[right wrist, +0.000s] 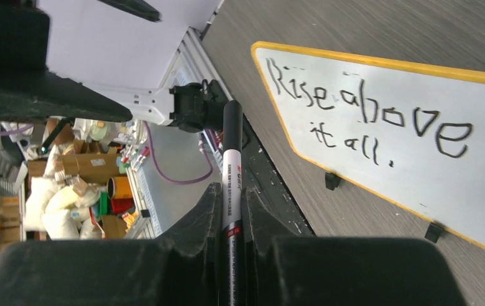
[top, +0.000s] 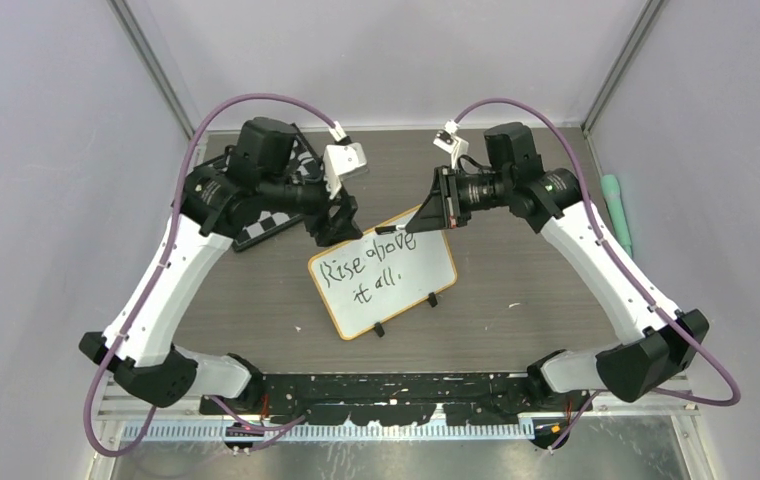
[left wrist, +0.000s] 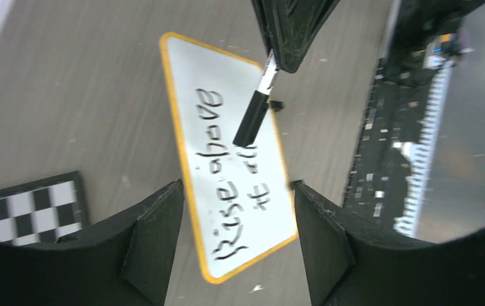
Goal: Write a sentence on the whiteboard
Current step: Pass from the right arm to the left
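The whiteboard point(top: 396, 295) lies tilted in the middle of the table, with an orange rim and two black feet clips. The sentence point(top: 366, 268) reads "Rise above it all." in two black lines. My right gripper point(top: 424, 216) is shut on a black-and-white marker point(right wrist: 232, 162), and the marker's black end hangs just above the board's far edge point(left wrist: 253, 118). My left gripper point(top: 334, 230) is open and empty over the board's "Rise" end. In the left wrist view its gripper point(left wrist: 235, 188) frames the whiteboard point(left wrist: 262, 220). The right wrist view shows the gripper point(right wrist: 230, 199), the whiteboard point(right wrist: 476, 191) and the sentence point(right wrist: 367, 121).
A black-and-white chessboard point(top: 274, 222) lies at the back left under the left arm and also shows in the left wrist view point(left wrist: 23, 210). A teal pen-like object point(top: 616, 212) lies beyond the table's right edge. A black rail point(top: 386, 390) runs along the near edge.
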Controlling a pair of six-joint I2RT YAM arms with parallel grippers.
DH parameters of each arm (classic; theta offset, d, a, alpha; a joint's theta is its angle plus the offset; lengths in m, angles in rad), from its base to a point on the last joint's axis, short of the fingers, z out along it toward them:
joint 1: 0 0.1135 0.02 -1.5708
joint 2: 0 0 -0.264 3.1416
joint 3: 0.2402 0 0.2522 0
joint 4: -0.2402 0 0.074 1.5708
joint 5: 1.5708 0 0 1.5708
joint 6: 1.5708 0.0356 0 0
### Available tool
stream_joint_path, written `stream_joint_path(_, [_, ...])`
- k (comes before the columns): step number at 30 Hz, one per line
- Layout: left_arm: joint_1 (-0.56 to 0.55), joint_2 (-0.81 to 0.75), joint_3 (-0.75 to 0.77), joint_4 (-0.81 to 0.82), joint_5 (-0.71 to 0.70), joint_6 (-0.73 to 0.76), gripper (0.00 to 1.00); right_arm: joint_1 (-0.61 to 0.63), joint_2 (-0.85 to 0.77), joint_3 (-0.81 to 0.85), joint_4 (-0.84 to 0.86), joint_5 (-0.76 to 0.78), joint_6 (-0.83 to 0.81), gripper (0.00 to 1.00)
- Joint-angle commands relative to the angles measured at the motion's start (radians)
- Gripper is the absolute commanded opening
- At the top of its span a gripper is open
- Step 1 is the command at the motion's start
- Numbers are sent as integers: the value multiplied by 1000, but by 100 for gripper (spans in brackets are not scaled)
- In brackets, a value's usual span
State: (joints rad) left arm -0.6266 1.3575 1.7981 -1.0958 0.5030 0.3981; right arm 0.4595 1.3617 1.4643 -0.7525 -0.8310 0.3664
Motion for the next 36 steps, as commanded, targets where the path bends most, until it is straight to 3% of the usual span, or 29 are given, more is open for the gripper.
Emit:
stream_joint_path(1, [54,-12,-49,2,294,-99,66,9,-63,31,26,-112,-53,0])
stream_joint_path(7, [64,36,-83,18,421,-184,66,53,-67,57,-13,-144,-99,0])
stream_joint_path(11, [62,52,-111,42,505,-225,61,87,-70,71,-44,-126,-130,0])
stream_joint_path(14, [59,63,-135,62,537,-248,50,110,-72,75,-42,-113,-136,0])
stream_joint_path(21, [26,63,-132,118,592,-285,4,143,-57,54,-24,-95,-113,0])
stream_joint_path(25, [6,58,-109,127,532,-272,0,149,-37,5,59,-133,8,0])
stream_joint_path(30, [-78,43,-83,130,212,-196,0,155,1,-20,133,-161,131,0])
stream_joint_path(34, [-75,42,-73,121,102,-191,0,152,17,12,92,-147,108,0])
stream_joint_path(36, [-42,33,-97,107,131,-193,0,135,25,59,22,-125,44,16])
